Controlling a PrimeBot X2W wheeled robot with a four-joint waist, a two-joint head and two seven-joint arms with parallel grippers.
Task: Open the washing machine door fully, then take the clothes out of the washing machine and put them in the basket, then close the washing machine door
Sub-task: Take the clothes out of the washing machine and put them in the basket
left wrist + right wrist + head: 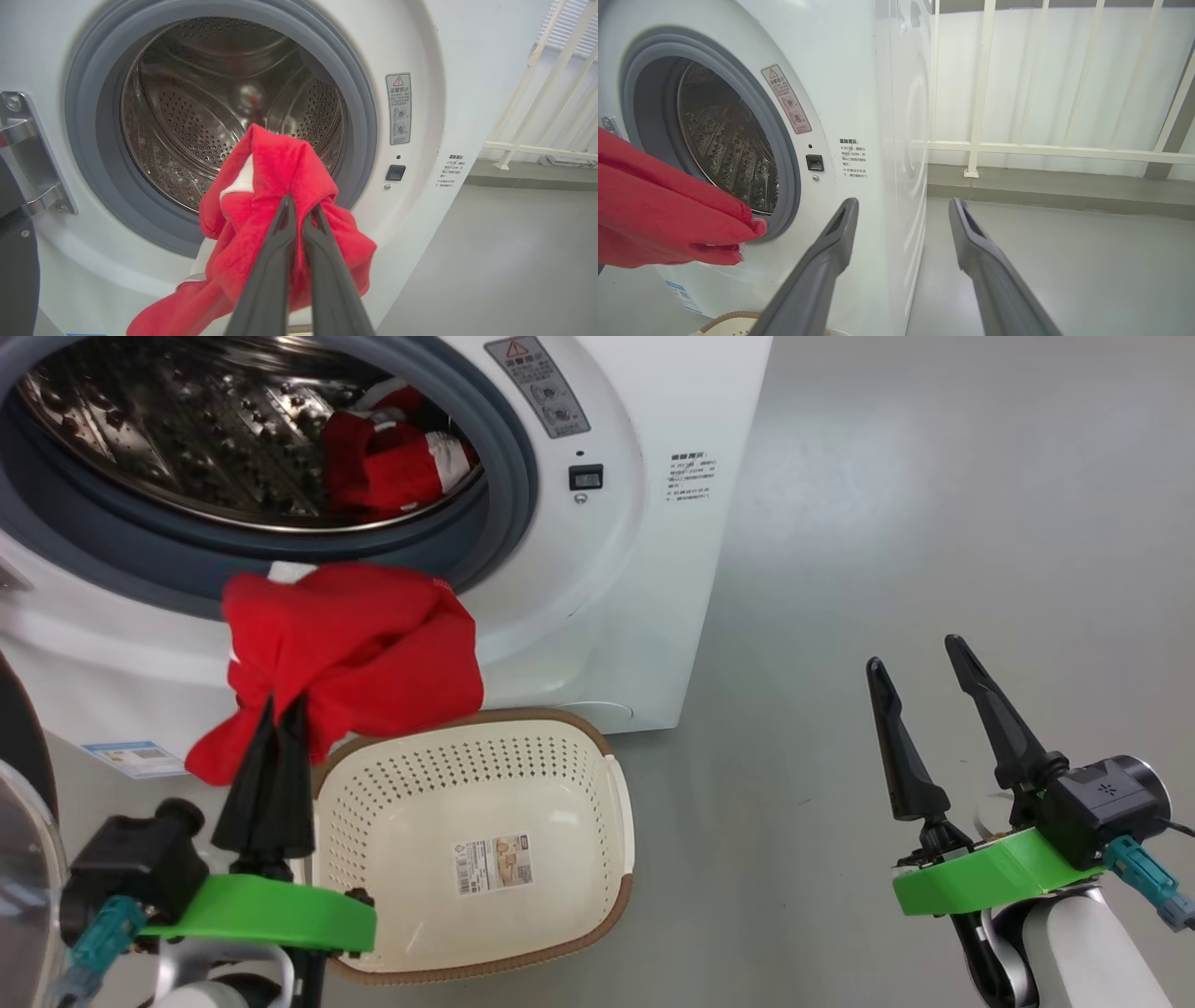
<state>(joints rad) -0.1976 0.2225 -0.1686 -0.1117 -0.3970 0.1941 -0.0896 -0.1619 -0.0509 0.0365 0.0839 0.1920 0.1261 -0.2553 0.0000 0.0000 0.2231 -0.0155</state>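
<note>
The washing machine (pixel 607 579) stands with its door (pixel 21 747) swung open at the far left. My left gripper (pixel 280 709) is shut on a red garment (pixel 355 644) of the clothes, held in front of the drum opening and above the far left rim of the basket (pixel 621 821). In the left wrist view the left gripper (pixel 299 207) pinches the same cloth (pixel 275 177). More red clothes with white trim (pixel 392 457) lie inside the drum. The basket holds nothing but its paper label. My right gripper (pixel 913 651) stands open over the floor at the right, nothing between its fingers.
Grey floor (pixel 934 523) stretches to the right of the machine. A white railing (pixel 980 93) runs behind it. The door hinge bracket (pixel 28 154) sits left of the opening. The basket stands on the floor directly below the drum opening.
</note>
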